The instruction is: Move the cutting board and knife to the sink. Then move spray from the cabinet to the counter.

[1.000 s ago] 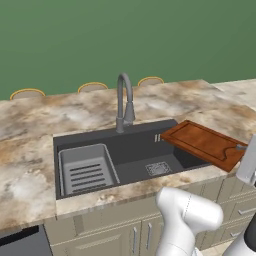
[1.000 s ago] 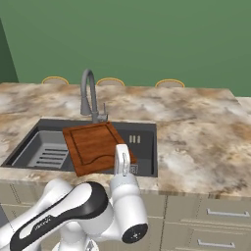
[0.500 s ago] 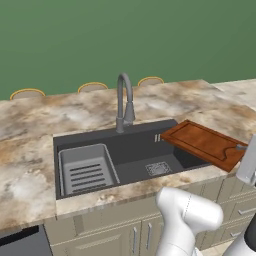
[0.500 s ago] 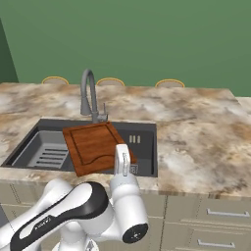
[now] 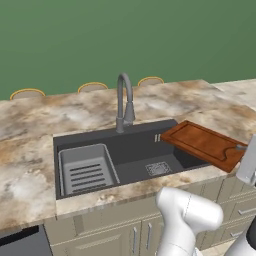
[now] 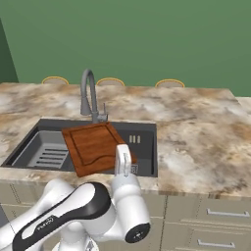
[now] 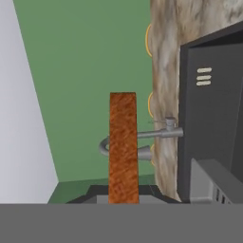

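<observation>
- On the left of the sink (image 5: 125,155) we see a grey rack (image 5: 86,168) on the floor of the basin; the tap (image 5: 124,102) stands at the back rim, about the middle.
- The cutting board (image 5: 205,144) is over the right part of the sink. It is held about level: its far end is over the basin near the back rim and its near end is over the front right corner.
- Our pincer (image 6: 122,161) is at this near end, at the front edge of the counter (image 6: 196,132). It is closed tight on the near edge of the board; in the hand view the cutting board runs straight away from the pincer as a thin edge-on strip.
- So the long axis of the board points from the pincer to the tap, and the free basin floor lies below it and to the left. We judge that the coming move is to lower it that way.
- We cannot find the knife.
</observation>
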Controlling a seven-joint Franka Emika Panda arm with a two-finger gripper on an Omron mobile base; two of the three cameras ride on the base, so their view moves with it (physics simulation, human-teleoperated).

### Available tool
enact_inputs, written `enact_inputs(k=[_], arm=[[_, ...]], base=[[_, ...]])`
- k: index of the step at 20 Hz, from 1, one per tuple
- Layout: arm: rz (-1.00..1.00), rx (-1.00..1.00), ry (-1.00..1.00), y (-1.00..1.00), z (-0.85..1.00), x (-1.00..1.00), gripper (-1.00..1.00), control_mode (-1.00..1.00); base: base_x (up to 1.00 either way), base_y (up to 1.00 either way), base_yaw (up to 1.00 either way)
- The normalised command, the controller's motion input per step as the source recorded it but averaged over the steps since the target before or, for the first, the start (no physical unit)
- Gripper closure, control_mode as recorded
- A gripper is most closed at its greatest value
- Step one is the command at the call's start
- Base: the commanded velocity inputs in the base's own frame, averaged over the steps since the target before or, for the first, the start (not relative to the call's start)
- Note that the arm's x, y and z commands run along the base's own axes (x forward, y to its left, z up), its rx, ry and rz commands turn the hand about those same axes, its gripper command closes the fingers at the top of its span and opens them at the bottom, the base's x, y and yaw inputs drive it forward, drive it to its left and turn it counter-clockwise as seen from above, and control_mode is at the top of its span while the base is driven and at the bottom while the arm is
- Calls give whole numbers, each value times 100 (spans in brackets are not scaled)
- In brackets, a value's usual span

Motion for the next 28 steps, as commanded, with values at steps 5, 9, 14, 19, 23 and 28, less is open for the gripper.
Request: enact_inputs(k=[5,9,14,19,23,28], arm=[[10,0,5,-10,-6,0,100,-100],[16,0,15,-18,-10,0,100,-100],[19,0,12,-25,-11,1,100,-100],[15,0,10,-22,-13,10,100,-100],[16,0,1,-15,-12,12,100,-100],[12,-2,-1,3,-10,26,100,-100]], base=[[0,0,0],[0,0,0],[0,0,0],[0,0,0],[0,0,0],[0,0,0]])
